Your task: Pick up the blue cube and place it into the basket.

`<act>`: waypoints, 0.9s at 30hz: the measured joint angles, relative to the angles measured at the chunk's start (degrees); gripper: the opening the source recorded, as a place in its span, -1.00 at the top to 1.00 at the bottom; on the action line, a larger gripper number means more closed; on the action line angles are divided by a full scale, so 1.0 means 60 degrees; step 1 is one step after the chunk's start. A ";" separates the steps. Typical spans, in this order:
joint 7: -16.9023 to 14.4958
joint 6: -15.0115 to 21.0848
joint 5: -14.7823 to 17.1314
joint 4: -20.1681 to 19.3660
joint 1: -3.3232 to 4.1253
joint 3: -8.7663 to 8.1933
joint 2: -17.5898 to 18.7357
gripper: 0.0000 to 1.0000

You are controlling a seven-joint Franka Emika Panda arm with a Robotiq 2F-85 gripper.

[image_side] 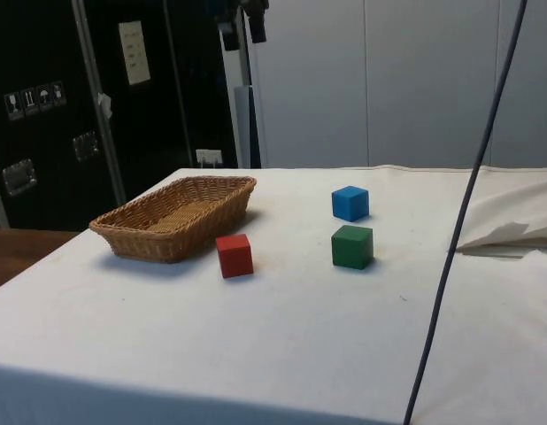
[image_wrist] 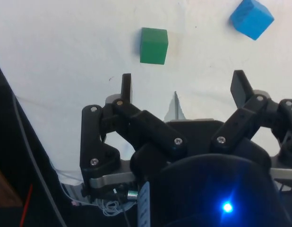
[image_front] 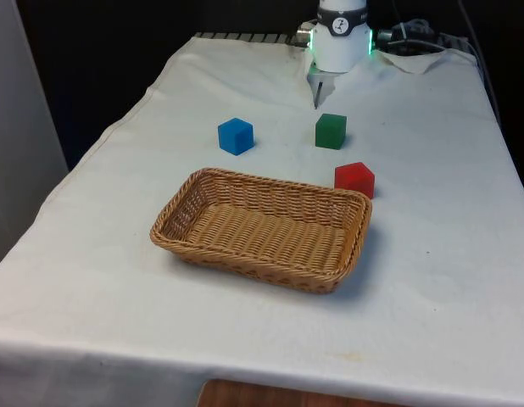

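Table (image_front: pixel 448 280): covered by a white cloth; every item below is carried on it.
Basket (image_front: pixel 334 280): a woven wicker tray, rectangular and shallow, set near the table's middle, towards the edge farthest from the robot; nothing is seen inside it.
Gripper (image_wrist: pixel 182 85): held high above the table's middle, well clear of the cloth; its two black fingers (image_wrist: pixel 126 87) are spread wide apart and nothing is gripped between them.
Blue cube (image_front: pixel 236 136): found on the cloth between the basket and the robot's end, towards the front view's left, well apart from the gripper.
Green cube (image_front: pixel 331 131): placed beside the blue cube, towards the front view's right, not touching it.
Red cube (image_front: pixel 354 179): set just beside the basket's far corner on the front view's right.
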 measured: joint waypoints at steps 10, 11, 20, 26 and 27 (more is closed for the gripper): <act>0.0105 0.0000 -0.0095 -0.0115 -0.0038 -0.0220 -0.0124 -0.99; 0.0105 0.0000 -0.0095 -0.0115 -0.0038 -0.0220 -0.0124 -0.99; 0.0105 0.0000 -0.0201 -0.0134 -0.0048 -0.0468 -0.0143 -0.99; 0.0105 0.0010 -0.0229 -0.0134 -0.0067 -0.0611 -0.0143 -0.99; 0.0124 0.0010 -0.0229 -0.0134 -0.0067 -0.0630 -0.0143 -0.99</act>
